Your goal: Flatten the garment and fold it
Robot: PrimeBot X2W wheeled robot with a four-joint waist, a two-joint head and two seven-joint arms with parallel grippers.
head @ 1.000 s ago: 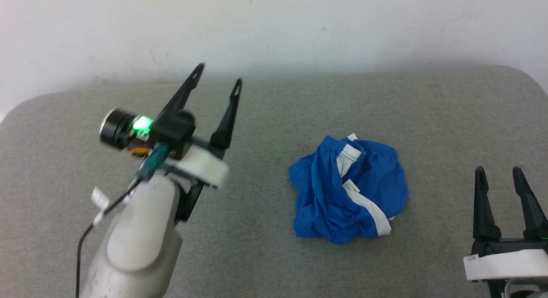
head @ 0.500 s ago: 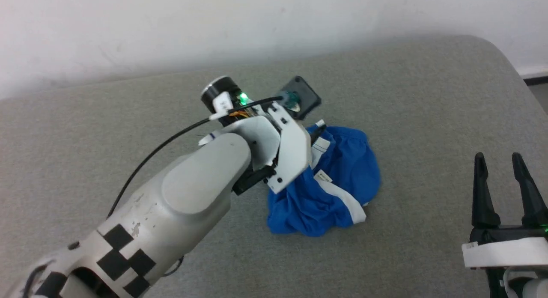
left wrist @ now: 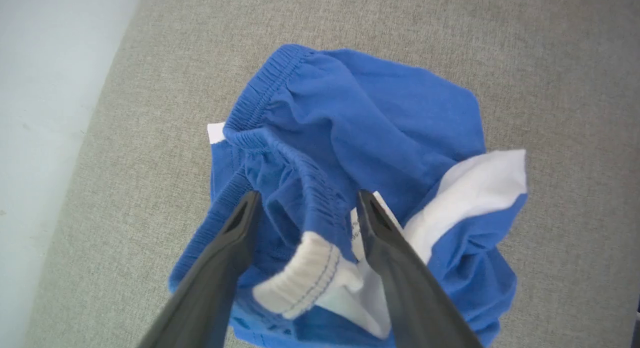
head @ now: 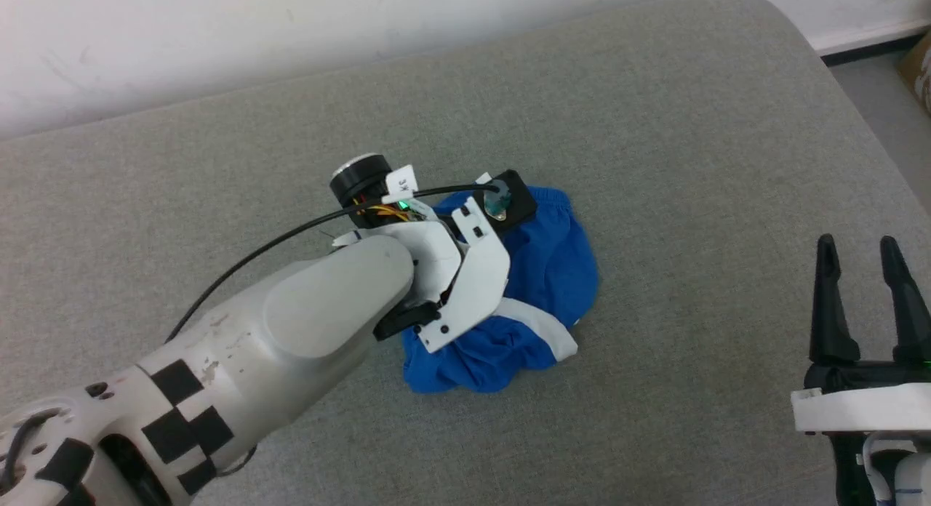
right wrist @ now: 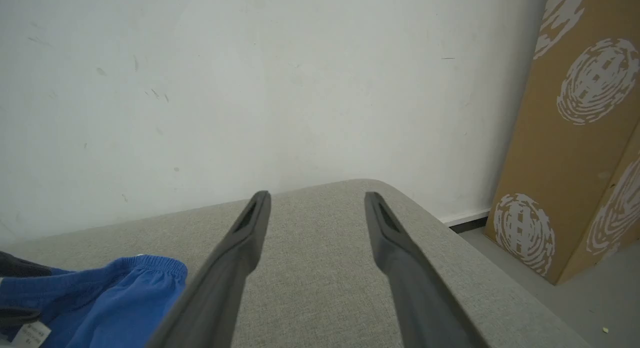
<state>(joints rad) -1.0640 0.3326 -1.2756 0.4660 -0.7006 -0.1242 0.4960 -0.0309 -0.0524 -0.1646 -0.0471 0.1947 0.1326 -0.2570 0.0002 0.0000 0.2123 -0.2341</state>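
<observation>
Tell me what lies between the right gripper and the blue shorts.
Bare grey cushion separates the right gripper from the shorts, per the head view.

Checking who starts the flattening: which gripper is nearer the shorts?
Left. The left gripper is right at the shorts, jaws open either side of a waistband fold. The right gripper hangs well apart, off to their right, also open.

The garment (left wrist: 390, 108) is soft matt cloth; the grey cushion (head: 691, 113) looks coarsely woven.
</observation>
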